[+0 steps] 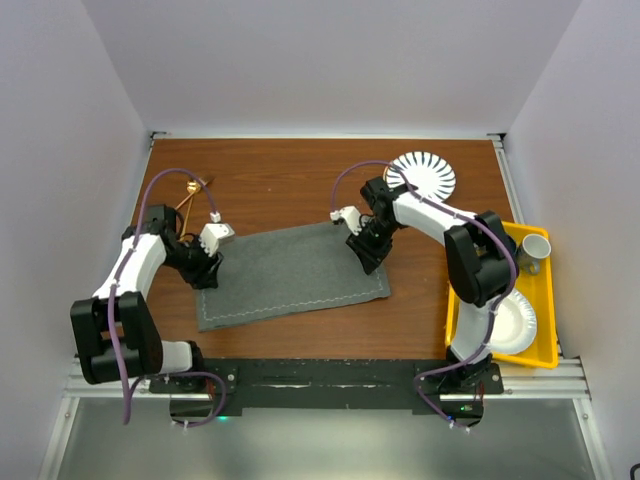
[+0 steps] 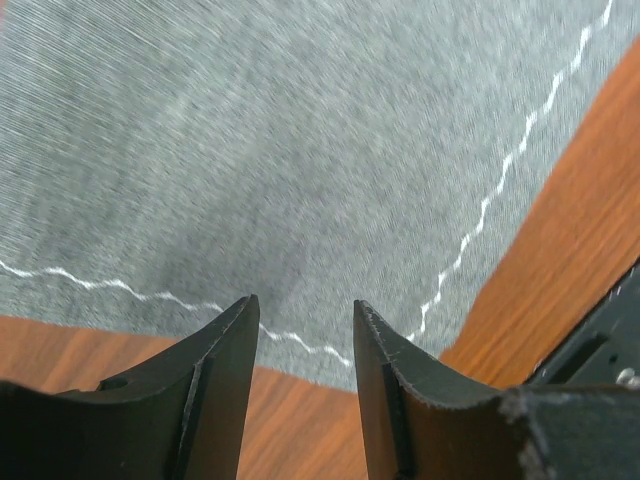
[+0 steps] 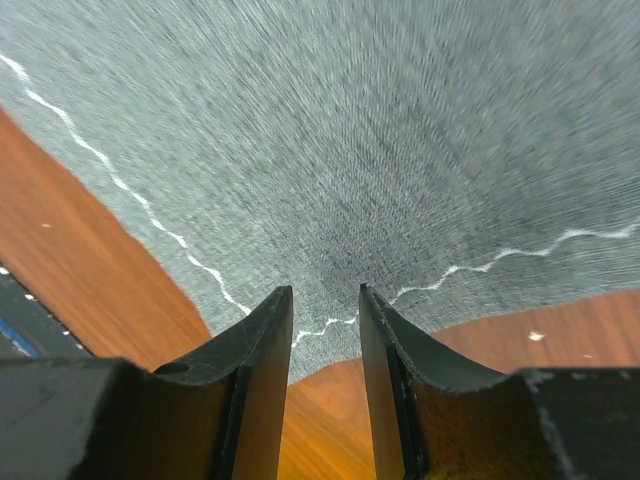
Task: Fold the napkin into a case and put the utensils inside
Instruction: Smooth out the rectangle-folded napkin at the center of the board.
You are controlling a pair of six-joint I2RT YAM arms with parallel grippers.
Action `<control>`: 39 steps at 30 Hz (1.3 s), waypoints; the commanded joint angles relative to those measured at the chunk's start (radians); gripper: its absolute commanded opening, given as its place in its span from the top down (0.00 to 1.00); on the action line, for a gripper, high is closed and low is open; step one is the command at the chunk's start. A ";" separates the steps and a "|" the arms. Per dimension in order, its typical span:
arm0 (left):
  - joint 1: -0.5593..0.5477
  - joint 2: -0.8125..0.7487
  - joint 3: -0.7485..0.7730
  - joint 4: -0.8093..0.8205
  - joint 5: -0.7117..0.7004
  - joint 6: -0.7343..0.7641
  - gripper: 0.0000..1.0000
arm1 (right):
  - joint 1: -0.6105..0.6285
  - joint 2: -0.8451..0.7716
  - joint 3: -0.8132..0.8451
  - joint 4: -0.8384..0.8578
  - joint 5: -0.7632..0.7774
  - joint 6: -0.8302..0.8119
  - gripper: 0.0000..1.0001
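Your dark grey fabric napkin [image 1: 290, 275] lies flat on the brown wooden table [image 1: 280, 190], not yet a case. The left gripper [image 2: 305, 312] and right gripper [image 3: 325, 295] are both parted and empty at its left and right sides, likely staged to pinch and fold. The slender gold-copper utensils [image 1: 190, 196] are parked far-left, off the cloth.

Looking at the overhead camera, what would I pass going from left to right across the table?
Utensils → napkin → striped plate → yellow tray, which holds a cup and a white plate.
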 commanded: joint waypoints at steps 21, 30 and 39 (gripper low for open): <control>0.051 0.204 0.267 0.178 0.153 -0.236 0.48 | -0.098 -0.052 0.270 -0.126 -0.043 -0.136 0.45; -0.011 0.177 0.243 0.095 0.162 -0.084 0.48 | -0.109 0.112 0.385 -0.086 0.041 -0.320 0.33; -0.052 0.115 0.174 0.080 0.128 -0.044 0.48 | -0.109 0.227 0.433 -0.100 0.013 -0.395 0.41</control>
